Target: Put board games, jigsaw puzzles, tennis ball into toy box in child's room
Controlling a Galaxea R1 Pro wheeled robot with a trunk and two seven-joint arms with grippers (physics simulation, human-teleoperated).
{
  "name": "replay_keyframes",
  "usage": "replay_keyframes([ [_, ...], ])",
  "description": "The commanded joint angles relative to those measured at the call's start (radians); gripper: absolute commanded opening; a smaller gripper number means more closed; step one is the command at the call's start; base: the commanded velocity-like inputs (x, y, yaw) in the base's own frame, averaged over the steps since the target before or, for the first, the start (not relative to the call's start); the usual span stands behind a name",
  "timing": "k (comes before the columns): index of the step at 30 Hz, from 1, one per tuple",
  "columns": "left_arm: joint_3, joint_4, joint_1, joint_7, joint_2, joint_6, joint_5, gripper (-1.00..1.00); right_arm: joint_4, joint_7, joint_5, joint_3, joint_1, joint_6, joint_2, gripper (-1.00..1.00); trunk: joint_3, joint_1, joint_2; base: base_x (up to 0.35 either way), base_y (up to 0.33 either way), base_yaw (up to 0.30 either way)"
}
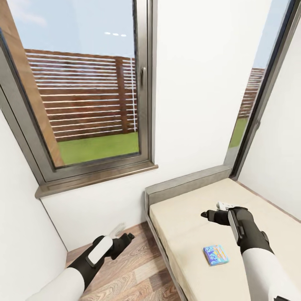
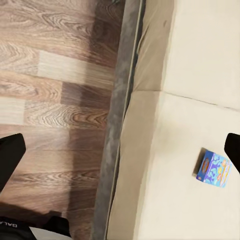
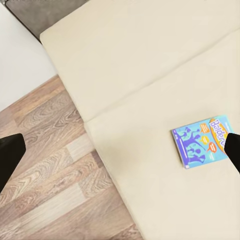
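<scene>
Lying flat on the bed (image 1: 184,234) near its floor-side edge, the blue board game (image 1: 216,255) sits below the right claw (image 1: 205,215), which gapes empty above the mattress.

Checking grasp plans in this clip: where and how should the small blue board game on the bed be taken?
The blue board game lies flat on the cream mattress, alone, near the right tool. Probably best to come straight down from above with that open tool and pinch across two opposite side edges, on its narrower span. Being thin and flat, the fingers may need to press into the soft mattress to get under it.
</scene>
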Motion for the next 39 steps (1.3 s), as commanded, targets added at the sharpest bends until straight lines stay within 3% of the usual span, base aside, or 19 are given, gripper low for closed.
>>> replay_keyframes([
  [1,-0.004,-0.001,-0.001,0.008,0.001,0.0,0.009,1.0,-0.001,0.009,0.01,-0.002,-0.001,0.003,0.0,1.0,-0.002,0.001,-0.002,0.0,0.0,0.0],
  [14,0.111,0.034,-0.001,0.009,-0.002,-0.049,0.014,1.0,-0.005,0.009,0.01,-0.009,-0.007,0.023,-0.003,1.0,-0.002,0.001,-0.002,0.0,0.0,0.0],
  [22,0.093,0.023,0.004,0.012,0.003,-0.053,-0.017,1.0,-0.006,0.009,0.007,-0.012,-0.015,0.08,-0.034,1.0,-0.002,0.001,-0.002,0.0,0.0,-0.009],
  [26,0.097,0.02,0.011,0.012,0.003,-0.029,-0.006,1.0,-0.005,0.009,0.006,-0.013,-0.019,0.097,-0.053,1.0,-0.002,0.001,-0.002,0.0,0.0,-0.004],
  [39,0.099,0.02,0.014,0.005,0.003,0.005,0.009,1.0,0.029,0.006,0.008,-0.015,-0.049,0.176,-0.093,1.0,-0.043,0.051,-0.093,0.0,0.0,0.0],
])
